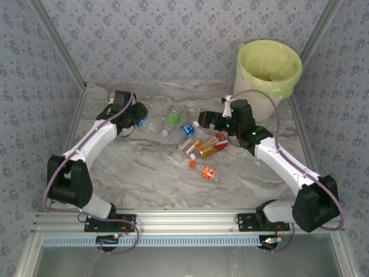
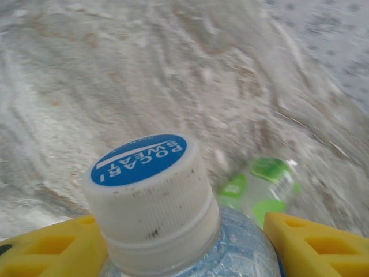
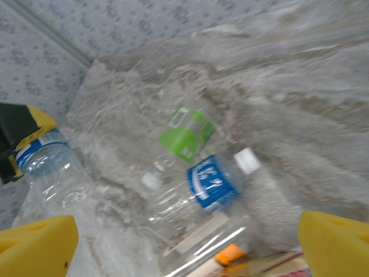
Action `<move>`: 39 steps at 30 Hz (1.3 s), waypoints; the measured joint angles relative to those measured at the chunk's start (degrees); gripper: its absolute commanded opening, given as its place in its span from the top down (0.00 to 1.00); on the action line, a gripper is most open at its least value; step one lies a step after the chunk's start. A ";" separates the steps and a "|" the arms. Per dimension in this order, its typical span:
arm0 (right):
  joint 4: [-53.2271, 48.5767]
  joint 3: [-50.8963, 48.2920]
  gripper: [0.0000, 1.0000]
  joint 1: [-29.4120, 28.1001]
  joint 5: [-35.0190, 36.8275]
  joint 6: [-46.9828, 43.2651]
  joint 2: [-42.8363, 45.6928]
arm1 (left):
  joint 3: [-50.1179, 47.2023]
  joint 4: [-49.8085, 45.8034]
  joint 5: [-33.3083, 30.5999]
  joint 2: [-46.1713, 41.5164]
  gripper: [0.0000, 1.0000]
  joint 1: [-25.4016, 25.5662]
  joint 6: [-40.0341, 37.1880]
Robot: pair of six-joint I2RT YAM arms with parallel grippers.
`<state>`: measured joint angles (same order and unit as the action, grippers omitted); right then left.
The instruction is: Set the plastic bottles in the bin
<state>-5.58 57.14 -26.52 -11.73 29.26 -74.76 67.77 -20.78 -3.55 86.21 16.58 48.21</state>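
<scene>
Left arm [image 1: 95,135] outstretched, pincer [image 2: 184,245] around bottle [image 2: 147,190]

Yellow on grey marble
My left fingers [image 2: 46,251] are yellow; the bottle [image 2: 153,213] has a white cap topped blue; the surface [image 1: 144,173] is veined grey-white; a blurred label [image 2: 262,190] beyond looks green; bin [image 1: 262,107] white, bag [image 1: 270,60] yellow-green.

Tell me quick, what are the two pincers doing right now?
Left pincer: closed on a clear plastic bottle with a white cap.
Right pincer: open, holding nothing.
</scene>
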 measured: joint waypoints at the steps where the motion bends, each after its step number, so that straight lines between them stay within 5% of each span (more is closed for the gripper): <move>1: 0.81 0.13 0.00 -0.92 -0.94 0.52 -0.79 | -0.24 0.61 1.11 -1.07 0.56 0.76 -1.01; 11: 7.52 3.08 0.00 -5.88 -12.37 3.19 -8.52 | -0.85 5.25 12.37 -4.37 0.55 4.17 -8.28; 29: 19.67 7.67 0.01 -11.10 -23.19 4.61 -19.43 | 0.94 10.64 20.04 -4.33 0.55 6.58 -10.71; 35: 21.73 8.74 0.21 -12.24 -24.76 4.79 -22.32 | 1.18 11.63 21.20 -3.23 0.54 7.61 -10.71; 39: 21.66 8.76 0.42 -11.80 -24.63 4.90 -22.51 | 1.20 11.91 21.97 -2.54 0.43 7.80 -10.64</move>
<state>16.08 65.91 -38.33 -36.36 34.15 -97.27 68.97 -8.86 18.41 83.68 24.38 37.56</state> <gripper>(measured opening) 0.642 0.627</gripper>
